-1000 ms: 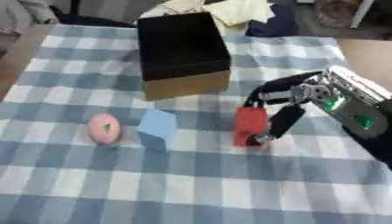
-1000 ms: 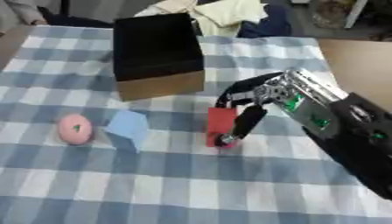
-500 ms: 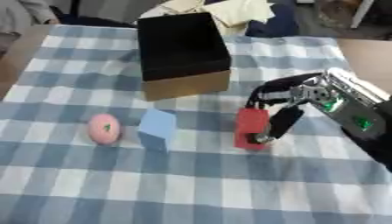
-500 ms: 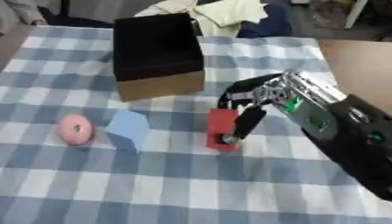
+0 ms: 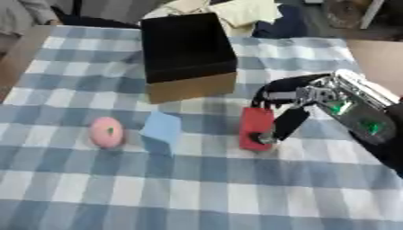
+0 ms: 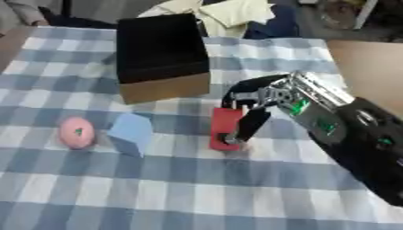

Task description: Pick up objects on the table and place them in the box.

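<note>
Right robot hand [image 5: 285,110] curls round red block [image 5: 253,127] — box [image 5: 187,54] near.

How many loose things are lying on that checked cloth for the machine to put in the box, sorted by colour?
Red: 1, the red block, with the right hand curled around it
Light blue: 1, the blue block
Pink: 1, the pink round thing
Total: 3 loose things, plus the box itself.

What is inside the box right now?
The box shows only a dark interior with no object visible in it; its near wall hides the nearest part of the floor.
</note>
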